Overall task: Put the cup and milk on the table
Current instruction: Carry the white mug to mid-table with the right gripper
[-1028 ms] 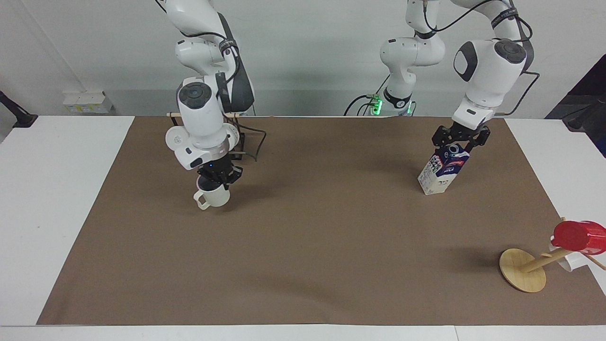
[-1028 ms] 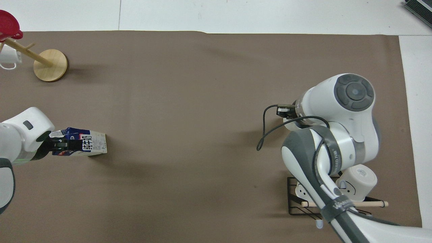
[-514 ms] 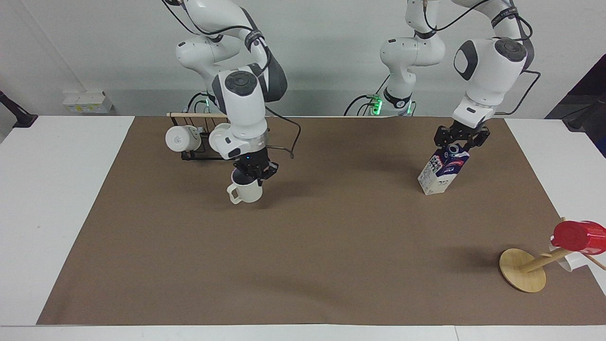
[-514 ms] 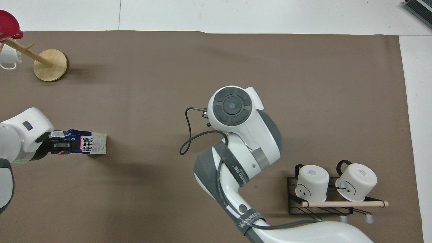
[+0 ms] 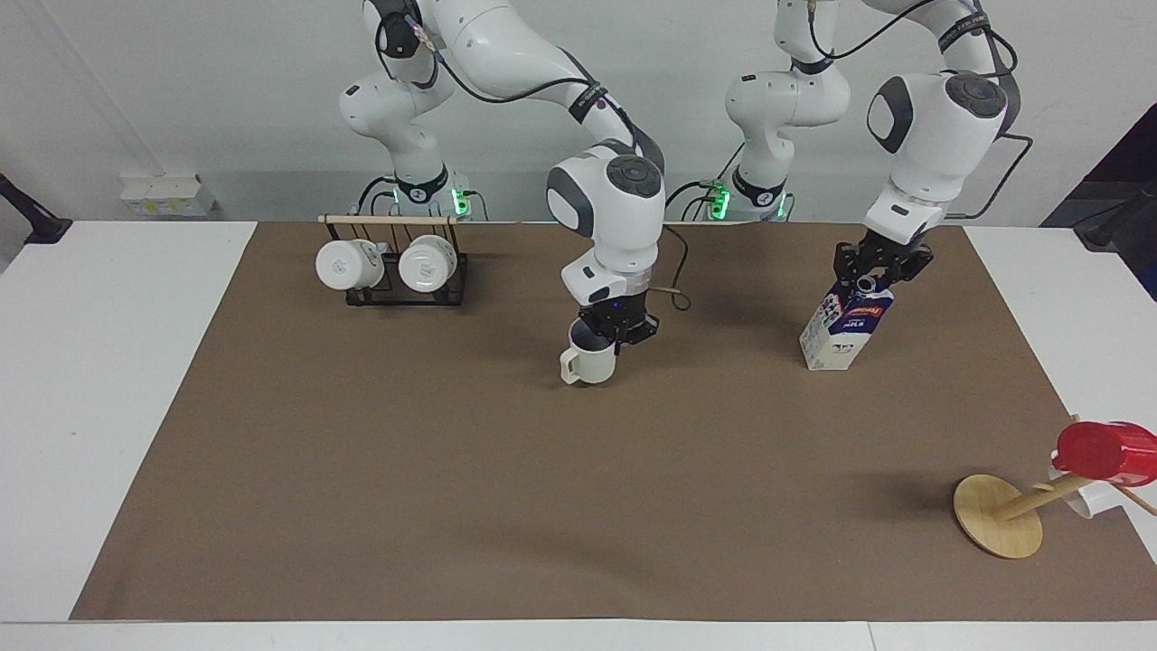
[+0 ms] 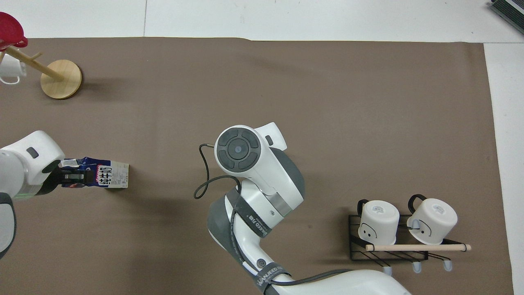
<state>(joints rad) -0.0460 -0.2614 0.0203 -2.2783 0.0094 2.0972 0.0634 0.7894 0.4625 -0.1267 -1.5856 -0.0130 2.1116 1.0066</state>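
The cup [image 5: 589,364], frame centre, apparently just above the table [image 5: 117,380], hung grasped by the right gripper [image 5: 618,331]; the left gripper [image 5: 881,265] clasped the upright milk [image 5: 845,328]; next, lower and release.

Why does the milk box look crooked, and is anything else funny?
The milk box only looks crooked from the camera's angle; it is upright, held by its top in the left tool. The cup stand near the left arm's end only looks tipped too, its red cup still on a peg.
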